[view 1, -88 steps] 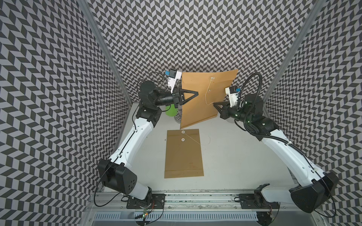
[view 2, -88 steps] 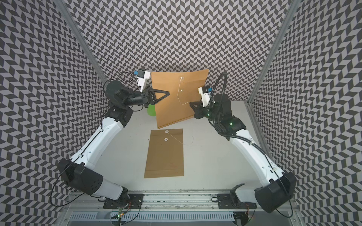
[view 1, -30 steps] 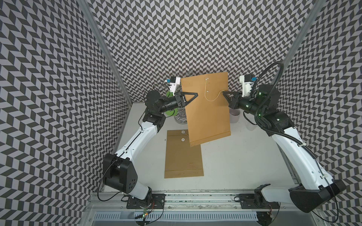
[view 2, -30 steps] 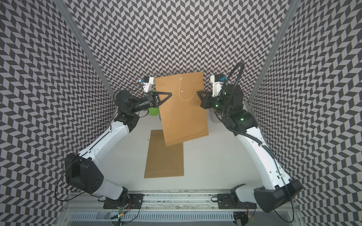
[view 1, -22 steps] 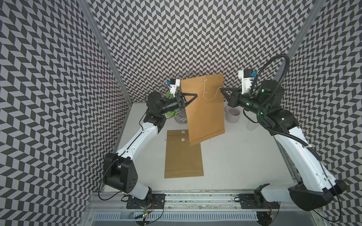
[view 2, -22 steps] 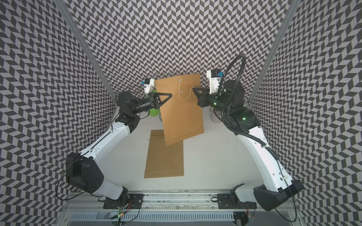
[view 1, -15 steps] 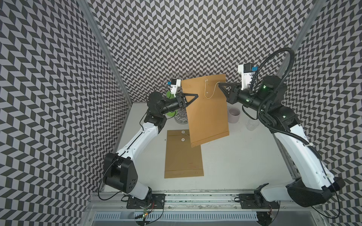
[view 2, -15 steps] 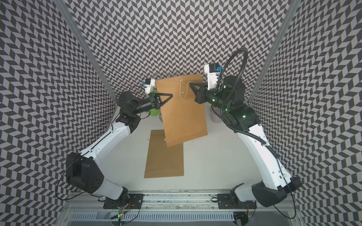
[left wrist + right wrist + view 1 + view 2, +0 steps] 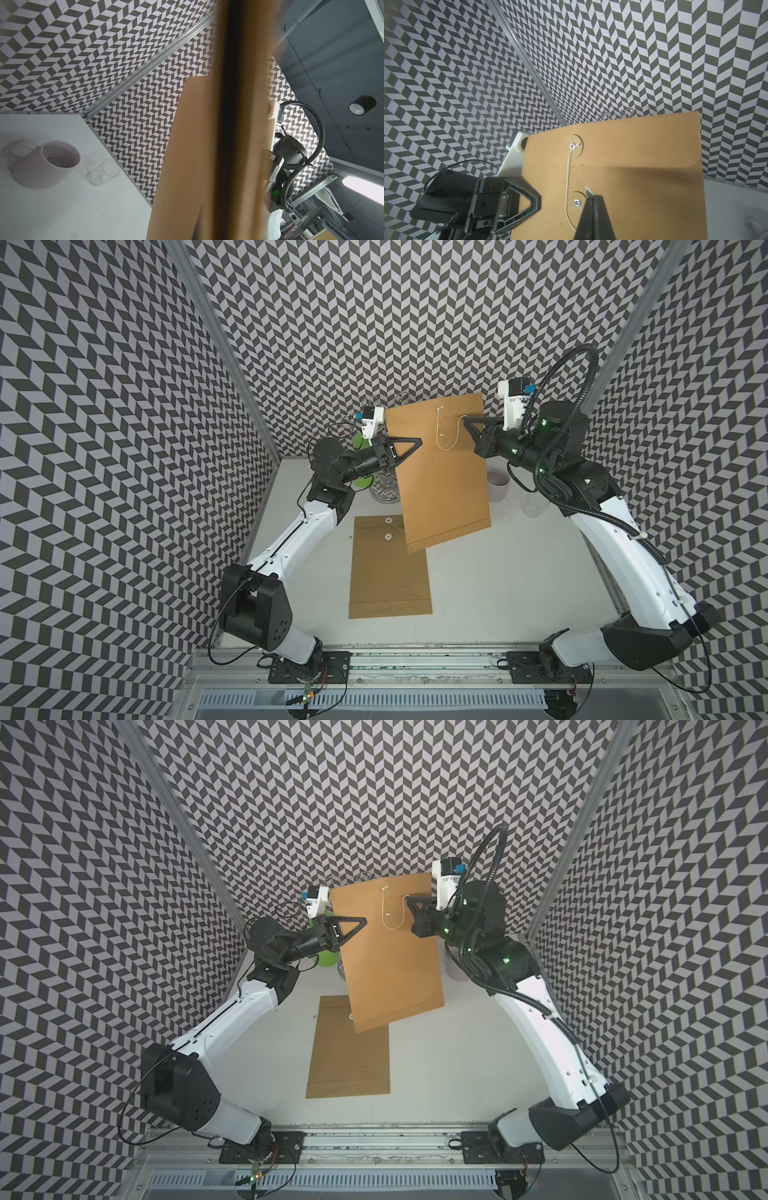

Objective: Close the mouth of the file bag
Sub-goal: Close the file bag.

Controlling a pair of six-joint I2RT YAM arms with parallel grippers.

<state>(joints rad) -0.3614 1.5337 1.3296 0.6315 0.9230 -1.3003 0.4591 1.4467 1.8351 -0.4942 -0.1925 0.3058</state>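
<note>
chevron-walled booth, left gripper (image 9: pixel 417 443) clamped on file bag (image 9: pixel 443 489) edge, right gripper (image 9: pixel 466 420) pinching its string (image 9: pixel 441 446)

Matt brown paper, shiny metal eyelets (image 9: pixel 572 146)
The file bag (image 9: pixel 442 481) looks like dull kraft paper; its string (image 9: pixel 567 176) is pale and fibrous.

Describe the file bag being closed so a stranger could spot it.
Above the far half of the white table, a brown file bag hangs roughly upright, its edge pinched by the left gripper. Unlike the other file bag lying flat below, its string loops to the right gripper.
</note>
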